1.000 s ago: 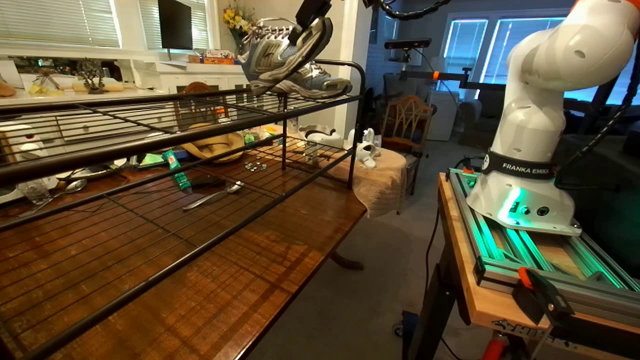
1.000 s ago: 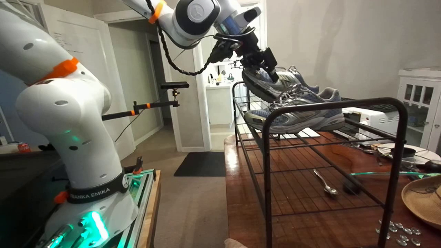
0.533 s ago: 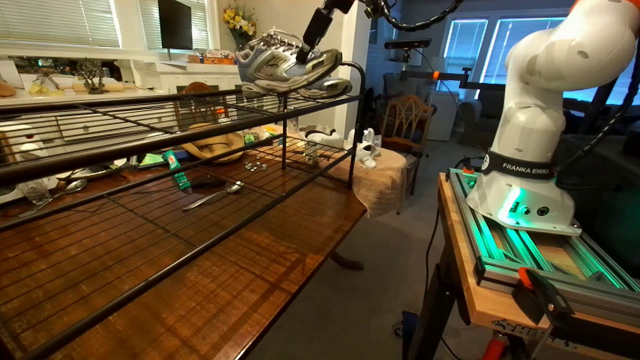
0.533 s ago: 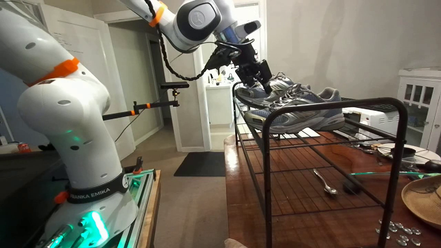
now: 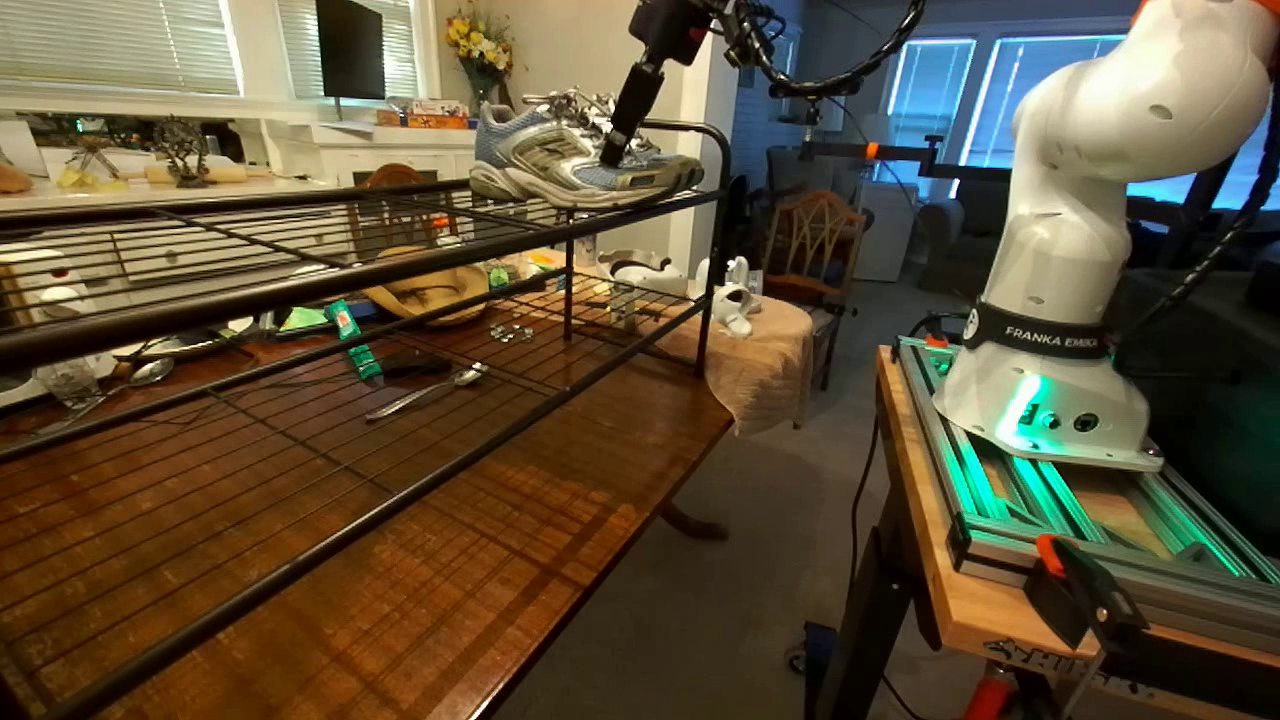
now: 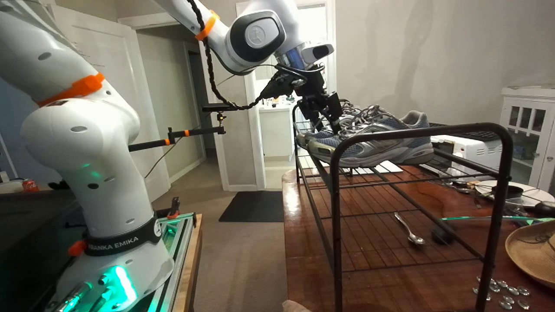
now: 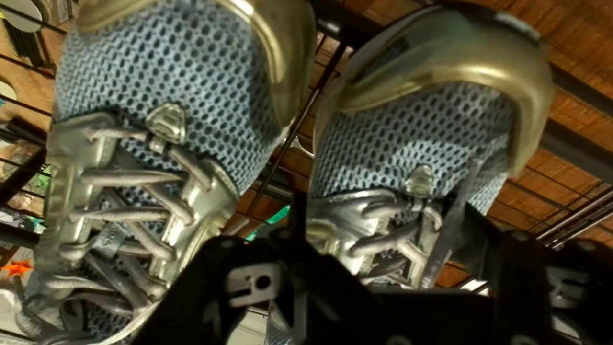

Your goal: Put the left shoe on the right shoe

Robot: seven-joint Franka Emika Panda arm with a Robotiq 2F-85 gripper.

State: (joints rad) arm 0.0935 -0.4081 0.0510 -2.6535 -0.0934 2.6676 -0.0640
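Note:
The left shoe (image 5: 545,150), silvery with pale blue mesh, lies level on the top bars of the black rack (image 6: 420,131), beside the right shoe (image 6: 386,145). Their toes point the same way; the wrist view shows the left shoe (image 7: 407,124) and the right shoe (image 7: 167,72) with a narrow gap between them. My gripper (image 7: 387,187) reaches down over the left shoe's front, one finger along each side of its laces. Whether the fingers still press on it is not clear. In an exterior view the right shoe hides most of the left shoe behind the gripper (image 6: 328,128).
The rack's raised end rail (image 5: 715,150) stands close past the shoes. Below the shelves, a spoon (image 6: 409,229), glass beads (image 6: 505,290) and a straw hat (image 6: 531,249) lie on the wooden table (image 5: 560,500). A white appliance (image 6: 481,154) sits behind the rack.
My gripper has come down with the left shoe. A second ago that shoe hung tilted, toe up, above the rack; now it lies level beside the right shoe, which has stayed put.

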